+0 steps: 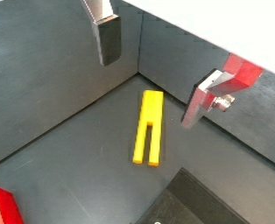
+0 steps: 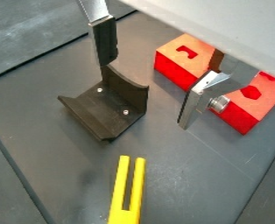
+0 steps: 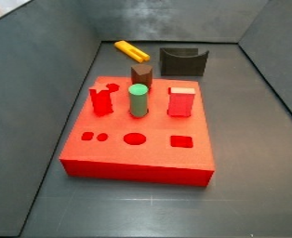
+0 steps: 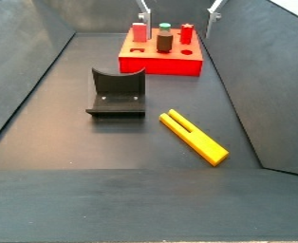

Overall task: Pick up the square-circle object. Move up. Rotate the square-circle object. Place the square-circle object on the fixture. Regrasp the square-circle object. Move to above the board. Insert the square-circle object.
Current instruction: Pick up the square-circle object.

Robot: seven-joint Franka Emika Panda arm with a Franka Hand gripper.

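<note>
The square-circle object (image 4: 194, 136) lies flat on the dark floor, untouched, its long axis running on a diagonal in a side view: the slotted, two-pronged end points toward the fixture (image 4: 116, 94) and the board (image 4: 163, 55), the solid end toward the near right wall. In another side view the square-circle object (image 3: 131, 49) shows only as a short yellow bar behind the board (image 3: 139, 139), just left of the fixture (image 3: 183, 61), with a brown peg (image 3: 141, 74) in front of it.

The gripper (image 1: 151, 74) hangs above the floor with its fingers pointing down and spread wide apart, nothing between them. In a wrist view one finger (image 1: 109, 38) stands at the left and the other finger (image 1: 203, 101) at the right, and the square-circle object (image 1: 150, 128) lies below the gap, lengthwise, its slot open toward the near end. In the other wrist view the gripper (image 2: 150, 80) hovers beside the fixture (image 2: 107, 108), one finger (image 2: 105, 44) just above its curved back wall, with the square-circle object (image 2: 128, 192) partly cut off by the frame edge.

That wrist view best shows the board (image 2: 185, 59) behind the fingers. The green cylinder (image 3: 139, 99) and red pegs (image 3: 181, 100) standing upright on the board are plain only in the side views; the arm itself barely shows there, at the top edge.
</note>
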